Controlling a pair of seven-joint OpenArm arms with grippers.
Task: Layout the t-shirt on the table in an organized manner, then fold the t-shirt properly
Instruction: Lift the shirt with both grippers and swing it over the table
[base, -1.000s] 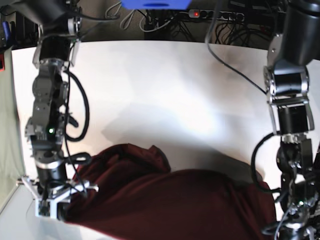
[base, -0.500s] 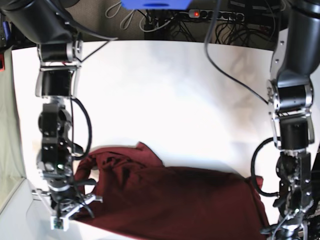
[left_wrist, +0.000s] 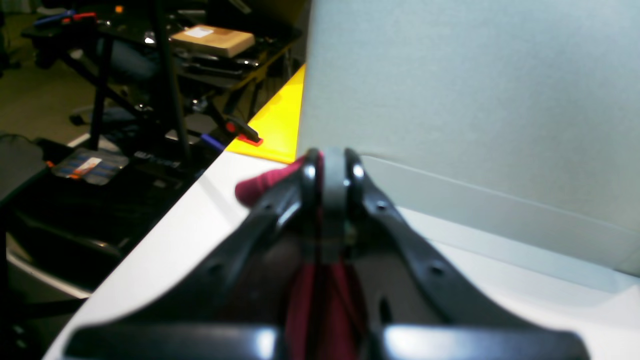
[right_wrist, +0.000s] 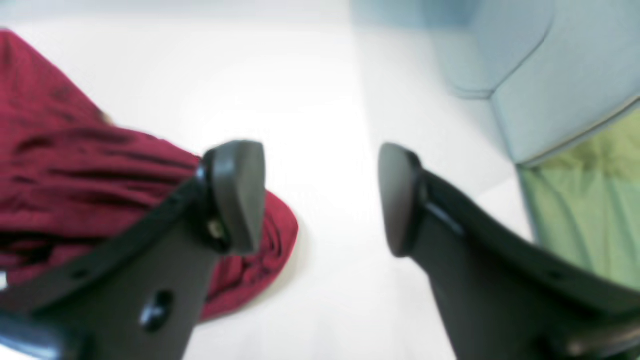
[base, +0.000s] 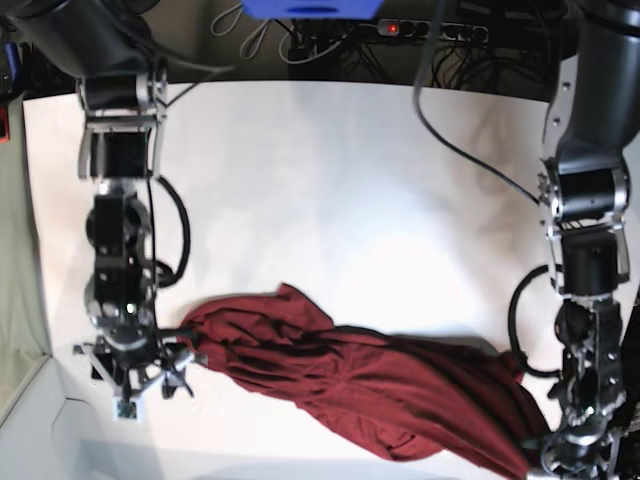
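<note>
The maroon t-shirt (base: 370, 385) lies bunched in a long wrinkled band across the near part of the white table (base: 330, 190). My right gripper (base: 133, 378) hangs open at the shirt's left end. In the right wrist view its fingers (right_wrist: 240, 195) stand wide apart over bare table (right_wrist: 325, 100), with the t-shirt (right_wrist: 75, 165) beside and under the left finger and nothing between them. My left gripper (base: 557, 456) is at the shirt's right end, at the table's near right corner. In the left wrist view this gripper (left_wrist: 330, 165) is shut on a fold of the t-shirt (left_wrist: 260, 185).
A power strip with cables (base: 430, 30) and a blue object (base: 310, 8) sit behind the table's far edge. Green cloth (right_wrist: 585, 210) and a grey-blue panel (right_wrist: 550, 65) lie off the table's left side. A yellow surface (left_wrist: 275, 120) and dark racks (left_wrist: 150, 100) border the right side.
My right gripper has opened and let go of the shirt's left end. The shirt has sunk flatter and drawn out toward the right. The left gripper stays shut on the fabric.
</note>
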